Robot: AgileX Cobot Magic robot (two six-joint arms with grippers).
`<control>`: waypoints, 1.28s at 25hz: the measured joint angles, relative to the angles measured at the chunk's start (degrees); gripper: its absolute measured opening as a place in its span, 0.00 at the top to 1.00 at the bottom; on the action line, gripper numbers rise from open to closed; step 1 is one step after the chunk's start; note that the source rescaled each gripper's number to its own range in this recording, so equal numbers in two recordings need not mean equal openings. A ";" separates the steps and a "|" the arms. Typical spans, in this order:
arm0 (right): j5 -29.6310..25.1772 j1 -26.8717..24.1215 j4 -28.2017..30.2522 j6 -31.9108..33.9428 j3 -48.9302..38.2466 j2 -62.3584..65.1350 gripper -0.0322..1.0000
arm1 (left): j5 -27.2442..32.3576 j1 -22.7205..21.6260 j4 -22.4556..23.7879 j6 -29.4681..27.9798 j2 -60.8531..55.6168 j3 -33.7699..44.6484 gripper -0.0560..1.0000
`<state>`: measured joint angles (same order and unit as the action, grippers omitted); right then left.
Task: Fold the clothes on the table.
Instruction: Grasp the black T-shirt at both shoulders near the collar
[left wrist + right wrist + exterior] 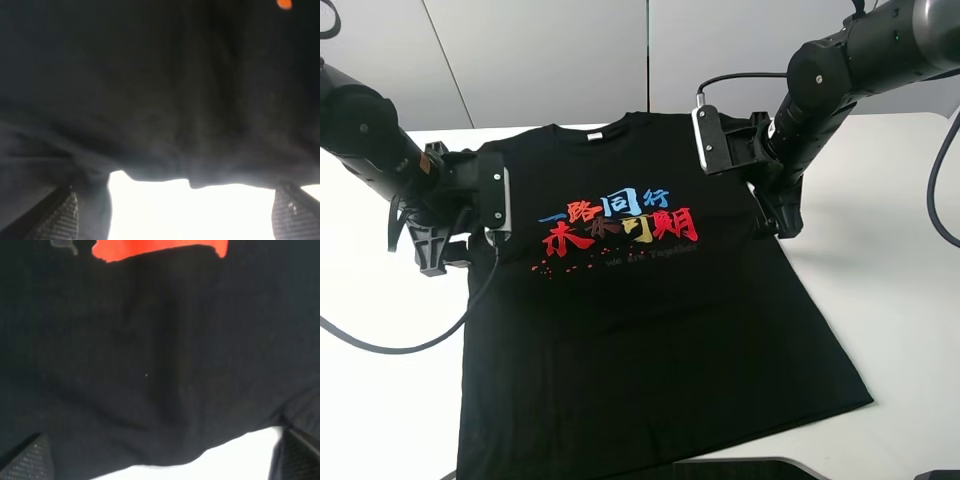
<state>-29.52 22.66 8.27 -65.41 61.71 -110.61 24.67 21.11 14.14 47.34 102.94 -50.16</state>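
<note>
Your left arm (365, 125) and right arm (840, 70) wear matte black shells with rounded joint housings. Just behind each tool sits a white-edged wrist camera (705, 138), and black cables (400, 345) trail from it in loops. At the tips, your left gripper (177, 217) and right gripper (160, 462) carry dark fingers (62, 217) with finely cross-hatched pads.

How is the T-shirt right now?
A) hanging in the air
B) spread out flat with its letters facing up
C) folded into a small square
B: the black T-shirt lies spread flat on the white table, with its coloured characters showing on top.
</note>
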 joint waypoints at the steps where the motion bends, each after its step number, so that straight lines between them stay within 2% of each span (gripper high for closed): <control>1: 0.38 0.00 0.00 0.00 0.00 0.00 0.02 | 0.00 0.00 0.00 0.00 0.49 0.00 0.00; 21: 6.38 0.00 1.66 0.43 0.13 -2.80 0.02 | -2.12 0.00 0.00 -0.68 6.37 -0.24 0.00; 32: 6.86 -1.52 1.90 1.38 0.13 -2.80 0.02 | -1.49 0.00 0.00 -0.68 7.68 -0.96 0.01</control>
<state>-22.66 21.14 10.17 -64.03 61.85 -113.41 23.18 21.11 14.14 46.66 110.62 -51.12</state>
